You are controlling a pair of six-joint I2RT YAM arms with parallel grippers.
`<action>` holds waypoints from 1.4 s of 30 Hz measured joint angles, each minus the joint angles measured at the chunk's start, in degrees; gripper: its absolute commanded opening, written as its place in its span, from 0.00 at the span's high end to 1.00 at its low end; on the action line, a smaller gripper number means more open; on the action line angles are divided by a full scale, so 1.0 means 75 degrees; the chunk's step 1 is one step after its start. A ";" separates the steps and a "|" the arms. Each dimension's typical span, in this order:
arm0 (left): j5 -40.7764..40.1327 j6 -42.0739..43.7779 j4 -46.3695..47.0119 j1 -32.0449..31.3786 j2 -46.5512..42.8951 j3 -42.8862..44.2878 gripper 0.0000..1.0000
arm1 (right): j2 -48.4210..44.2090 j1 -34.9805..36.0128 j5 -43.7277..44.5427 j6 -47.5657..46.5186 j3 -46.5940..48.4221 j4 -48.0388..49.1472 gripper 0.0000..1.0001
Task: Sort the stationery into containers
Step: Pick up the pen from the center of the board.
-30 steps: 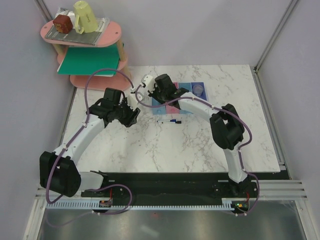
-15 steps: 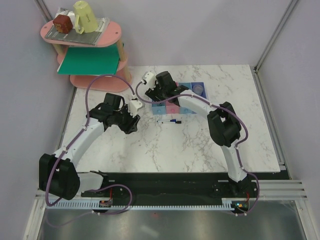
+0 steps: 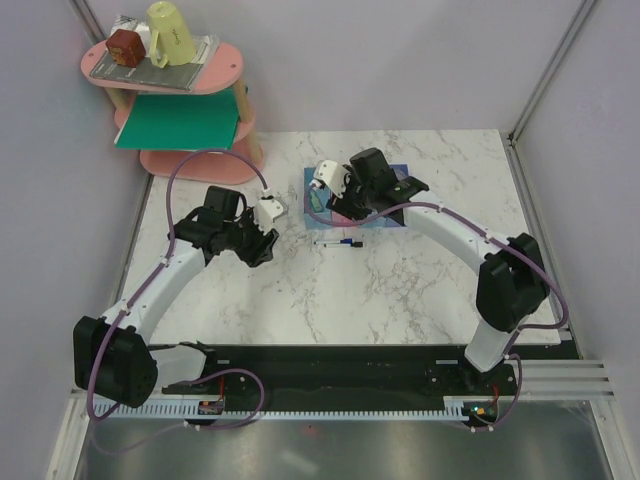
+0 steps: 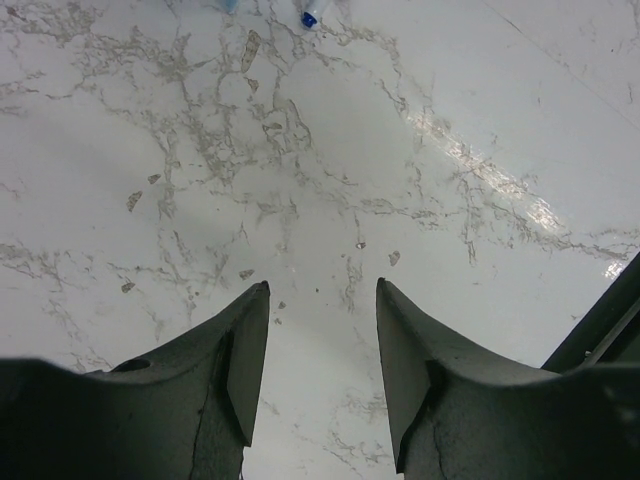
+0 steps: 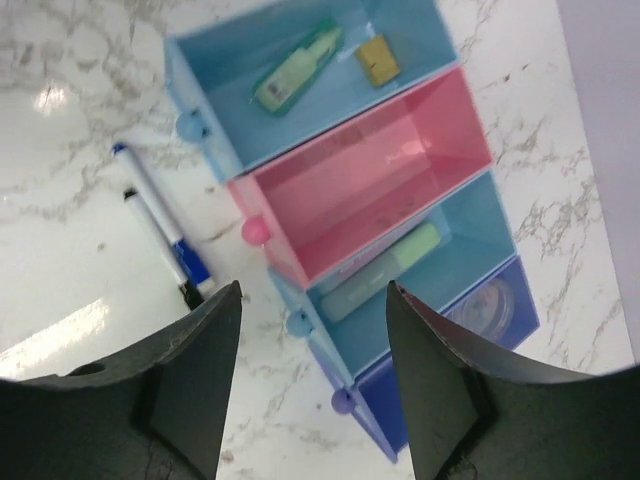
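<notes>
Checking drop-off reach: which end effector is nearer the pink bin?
Right. The right end effector hovers directly over the pink bin, jaws open. The left end effector is well off to the bin's left, open over bare table.

We saw a glossy, marble-patterned table top [image 4: 330,150], smooth shiny plastic bins [image 5: 340,190], and matt dark fingers [image 4: 200,400] on the left gripper [image 4: 322,350]

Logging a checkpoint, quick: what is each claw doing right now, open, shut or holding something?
Left claw: open, empty, over the table.
Right claw: open, empty, over the bins.
</notes>
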 measured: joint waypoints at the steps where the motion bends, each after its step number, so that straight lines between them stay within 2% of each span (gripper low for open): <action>1: -0.0003 0.0003 0.0000 0.0000 -0.0003 0.0000 0.46 | -0.0131 -0.0041 -0.0090 -0.0128 -0.0166 -0.0131 0.36; 9: -0.0146 0.0085 0.0000 0.0000 -0.0006 0.0003 0.46 | -0.0102 -0.0221 -0.0635 -0.0833 -0.1032 -0.0988 0.39; 22: -0.0204 0.0096 0.0003 0.0000 0.0096 0.0006 0.46 | 0.1090 -0.0484 -0.0988 -0.0979 -0.1046 -0.0743 0.39; 30: -0.0204 0.0096 0.0017 0.0000 0.0213 0.0017 0.46 | 0.1381 -0.0484 -0.1075 -0.0968 -0.1072 -0.0522 0.42; 35: -0.0201 0.0096 0.0032 0.0000 0.0239 0.0073 0.46 | 0.1434 -0.0487 -0.1142 -0.0953 -0.1279 -0.0329 0.52; 37: -0.0204 0.0096 0.0041 0.0000 0.0248 0.0119 0.46 | 0.1434 -0.0487 -0.1163 -0.0918 -0.1300 -0.0268 0.58; 38: -0.0204 0.0096 0.0052 0.0000 0.0254 0.0143 0.46 | 0.1434 -0.0487 -0.1169 -0.0918 -0.1320 -0.0224 0.69; 40: -0.0204 0.0096 0.0047 0.0000 0.0283 0.0224 0.46 | 0.1422 -0.0487 -0.1186 -0.0909 -0.1373 -0.0169 0.82; 41: -0.0201 0.0099 0.0052 0.0000 0.0315 0.0286 0.46 | 0.1408 -0.0487 -0.1195 -0.0898 -0.1405 -0.0131 0.92; 42: -0.0204 0.0102 0.0067 0.0000 0.0367 0.0358 0.46 | 0.1384 -0.0478 -0.1177 -0.0877 -0.1445 -0.0111 0.94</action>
